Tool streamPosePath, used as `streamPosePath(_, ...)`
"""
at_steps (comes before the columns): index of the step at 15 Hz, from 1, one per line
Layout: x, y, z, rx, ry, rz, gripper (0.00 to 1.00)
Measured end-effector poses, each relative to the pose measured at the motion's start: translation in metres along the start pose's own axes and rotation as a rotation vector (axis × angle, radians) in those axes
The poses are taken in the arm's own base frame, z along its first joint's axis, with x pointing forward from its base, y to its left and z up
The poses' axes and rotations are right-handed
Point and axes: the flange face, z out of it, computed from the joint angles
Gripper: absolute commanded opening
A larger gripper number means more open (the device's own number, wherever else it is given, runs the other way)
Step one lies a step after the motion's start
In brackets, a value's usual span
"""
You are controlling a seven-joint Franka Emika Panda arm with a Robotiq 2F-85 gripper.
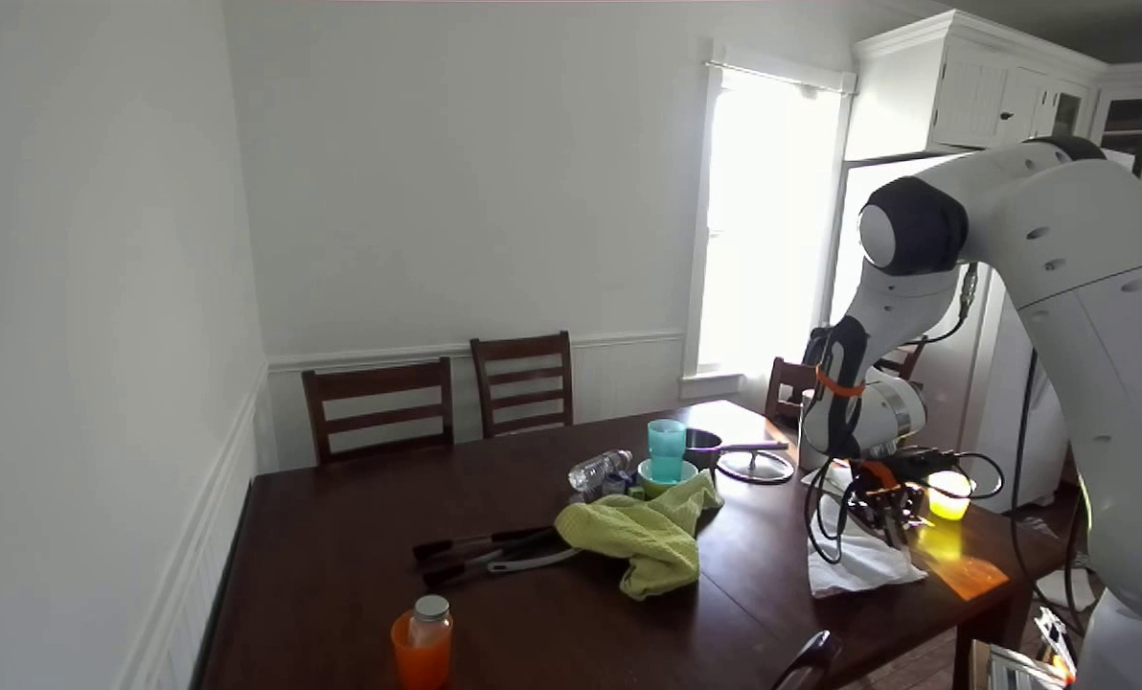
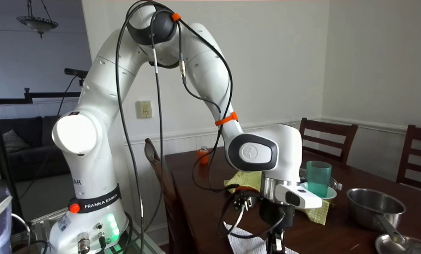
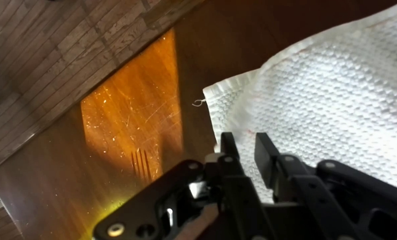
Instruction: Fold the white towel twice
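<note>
The white towel (image 1: 858,570) lies on the dark wooden table near its edge. It shows partly in an exterior view (image 2: 244,240), below the gripper. In the wrist view, the towel (image 3: 335,96) fills the right side, with its upper layer folded over and a lower corner with a loose thread sticking out at the left. My gripper (image 3: 243,138) is over the towel's left edge, its fingers apart with towel visible between them. Whether the fingertips touch the cloth I cannot tell. The gripper also shows in both exterior views (image 1: 902,527) (image 2: 276,243); the arm hides part of the towel.
A yellow-green cloth (image 1: 638,537) lies mid-table over dark-handled utensils (image 1: 475,551). A teal cup (image 1: 667,450) in a bowl, a bottle (image 1: 598,470), a pot (image 2: 373,208) and a lid (image 1: 755,467) stand behind. A yellow cup (image 1: 949,495) is beside the gripper. An orange cup (image 1: 422,661) is in front.
</note>
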Motion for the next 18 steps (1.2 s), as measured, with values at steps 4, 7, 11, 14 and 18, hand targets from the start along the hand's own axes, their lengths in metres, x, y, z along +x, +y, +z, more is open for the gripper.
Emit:
streamPosePath(4,0.001,0.001,-0.001,-0.001,0.005,0.003,0.81)
streamPosePath(7,0.001,-0.001,-0.005,0.013,0.004,0.011,0.99)
streamPosePath(11,-0.005,-0.011,-0.019,0.068,-0.086,0.066,1.00)
streamPosePath(14,-0.008,-0.019,-0.028,0.101,-0.162,0.118,1.00)
streamPosePath(18,-0.014,-0.042,-0.033,0.154,-0.241,0.159,1.00)
